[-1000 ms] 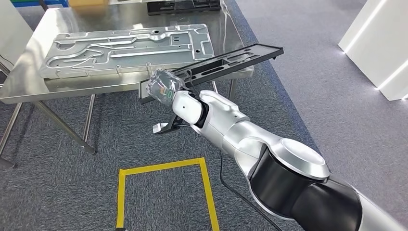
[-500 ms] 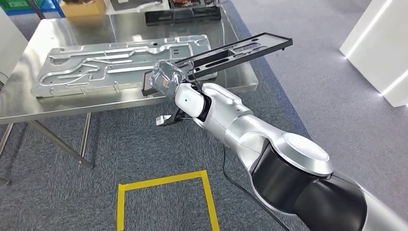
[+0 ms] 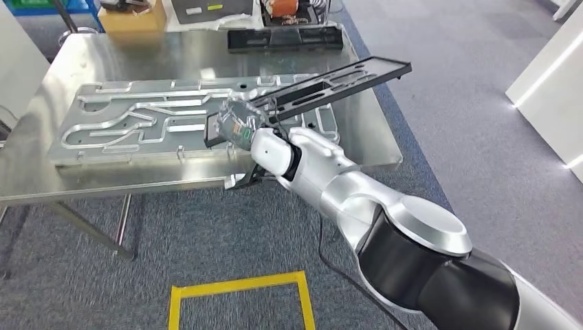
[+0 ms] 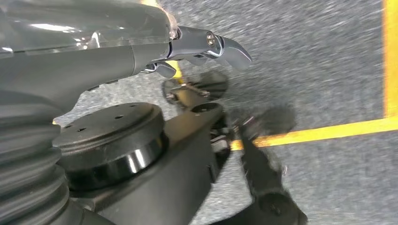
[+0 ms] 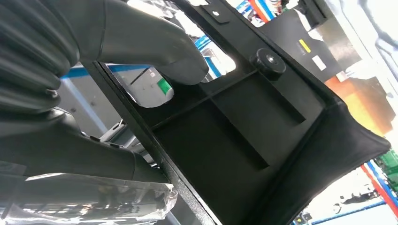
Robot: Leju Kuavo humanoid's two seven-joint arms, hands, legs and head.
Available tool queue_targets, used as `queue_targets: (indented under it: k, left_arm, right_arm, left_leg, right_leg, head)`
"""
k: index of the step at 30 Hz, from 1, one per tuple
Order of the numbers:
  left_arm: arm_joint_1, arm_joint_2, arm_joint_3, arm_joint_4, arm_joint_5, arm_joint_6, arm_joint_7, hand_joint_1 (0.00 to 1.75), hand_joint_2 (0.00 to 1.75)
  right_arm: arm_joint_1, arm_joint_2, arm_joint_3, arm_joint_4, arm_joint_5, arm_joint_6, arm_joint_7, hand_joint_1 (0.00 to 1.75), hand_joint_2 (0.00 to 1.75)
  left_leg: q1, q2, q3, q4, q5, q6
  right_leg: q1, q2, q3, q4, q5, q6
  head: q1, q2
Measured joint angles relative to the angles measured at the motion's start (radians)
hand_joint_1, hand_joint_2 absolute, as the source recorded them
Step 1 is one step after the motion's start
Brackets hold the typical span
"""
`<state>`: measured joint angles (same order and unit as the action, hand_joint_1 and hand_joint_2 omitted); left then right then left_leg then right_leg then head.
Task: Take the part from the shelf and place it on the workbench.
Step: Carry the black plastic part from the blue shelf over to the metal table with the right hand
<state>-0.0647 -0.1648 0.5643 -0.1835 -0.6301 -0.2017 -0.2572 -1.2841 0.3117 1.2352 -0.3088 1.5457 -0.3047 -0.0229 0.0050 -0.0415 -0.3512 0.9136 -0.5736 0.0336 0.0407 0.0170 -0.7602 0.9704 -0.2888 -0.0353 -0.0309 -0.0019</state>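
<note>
While over the workbench [image 3: 371, 148], right hand [image 3: 237, 125] fingers [image 5: 155, 47] closed around black part [image 3: 330, 80].

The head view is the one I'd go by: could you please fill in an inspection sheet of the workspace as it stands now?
Surface: steel workbench, bare along its near right edge.
Job's things: long black part held above the bench, not yet set down.
Clutter: large metal plate; black tray and cardboard box at the far edge.
Hands: right hand grips the part's near end; left hand hangs over the floor, holding nothing.
Cables: thin black cable under the right arm.
Surroundings: grey carpet, yellow tape square.
</note>
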Motion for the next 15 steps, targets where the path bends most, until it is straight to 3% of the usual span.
queue_targets:
  k: [1,2,3,4,6,7,9,11,12,13,15]
  left_arm:
    - [-0.001,-0.003,0.000,0.002,-0.001,0.000,0.000,0.00,1.75]
    - [-0.004,-0.003,0.000,0.002,-0.001,-0.001,0.001,0.00,1.75]
    - [-0.007,-0.003,0.000,0.002,-0.001,-0.001,0.000,0.00,1.75]
    - [-0.011,0.000,0.000,0.002,-0.001,-0.001,0.000,0.00,1.75]
    - [-0.021,0.005,0.000,0.001,-0.001,-0.001,-0.002,0.00,1.75]
    - [-0.025,0.007,0.000,0.001,-0.002,-0.001,-0.002,0.00,1.75]
    - [-0.028,0.008,0.000,0.001,-0.002,-0.001,-0.002,0.00,1.75]
    - [-0.027,0.009,0.000,0.001,-0.004,0.000,0.001,0.00,1.75]
    - [-0.026,0.009,0.000,0.001,-0.004,0.000,0.002,0.00,1.75]
    - [-0.023,0.008,0.000,0.001,-0.005,0.000,0.003,0.00,1.75]
    - [-0.017,0.004,0.000,0.003,-0.006,0.002,0.005,0.00,1.75]
  right_arm:
    - [0.005,-0.002,0.000,0.002,0.000,-0.002,-0.001,1.75,1.75]
    - [0.006,-0.001,0.000,0.002,0.000,-0.003,-0.002,1.75,1.75]
    - [0.003,0.000,0.001,0.002,0.000,-0.004,-0.002,1.75,1.75]
    - [-0.006,0.004,0.000,0.001,0.000,-0.005,0.000,1.75,1.75]
    - [-0.025,0.008,0.000,-0.002,0.000,-0.008,0.003,1.75,1.75]
    - [-0.030,0.009,0.000,-0.002,0.000,-0.008,0.004,1.75,1.75]
    - [-0.021,0.008,0.000,-0.001,0.000,-0.010,0.007,1.75,1.75]
    - [-0.003,0.006,0.000,0.000,-0.002,-0.014,0.012,1.75,1.75]
    - [0.004,0.006,-0.001,0.000,-0.003,-0.019,0.016,1.75,1.75]
    - [0.010,0.006,-0.002,0.000,-0.004,-0.027,0.020,1.75,1.75]
    - [0.029,0.004,-0.003,0.000,-0.004,-0.047,0.028,1.75,1.75]
  left_leg:
    - [-0.003,-0.003,0.031,-0.017,-0.014,-0.002]
    - [-0.007,-0.004,0.051,-0.020,-0.016,-0.004]
    - [-0.010,-0.002,0.056,-0.005,-0.006,-0.005]
    - [-0.012,0.004,0.041,0.044,0.017,-0.009]
    - [-0.012,0.018,-0.045,0.202,0.047,-0.020]
    - [-0.010,0.024,-0.098,0.276,0.033,-0.026]
    - [-0.005,0.026,-0.185,0.344,-0.063,-0.037]
    - [0.001,0.027,-0.247,0.324,-0.154,-0.047]
    - [0.005,0.027,-0.272,0.289,-0.154,-0.051]
    - [0.010,0.028,-0.294,0.239,-0.103,-0.054]
    - [0.019,0.033,-0.331,0.120,0.104,-0.055]
  right_leg:
    - [0.008,0.006,0.010,-0.032,0.059,-0.007]
    - [0.009,0.011,0.022,-0.035,0.059,-0.009]
    - [0.004,0.010,0.037,-0.028,0.037,-0.010]
    - [-0.001,0.009,0.053,-0.031,0.017,-0.011]
    - [-0.011,0.009,0.090,-0.036,-0.013,-0.016]
    - [-0.014,0.010,0.110,-0.039,-0.029,-0.016]
    - [-0.021,0.010,0.156,-0.046,-0.060,-0.015]
    - [-0.028,0.010,0.204,-0.052,-0.094,-0.010]
    - [-0.031,0.010,0.226,-0.053,-0.111,-0.006]
    - [-0.033,0.011,0.247,-0.053,-0.129,-0.003]
    - [-0.031,0.016,0.277,-0.038,-0.170,0.008]
  head:
    - [0.000,0.000]
    - [0.000,0.000]
    - [0.000,0.000]
    - [0.000,0.000]
    - [0.000,0.000]
    - [0.000,0.000]
    - [0.000,0.000]
    - [0.000,0.000]
    - [0.000,0.000]
    - [0.000,0.000]
    - [0.000,0.000]
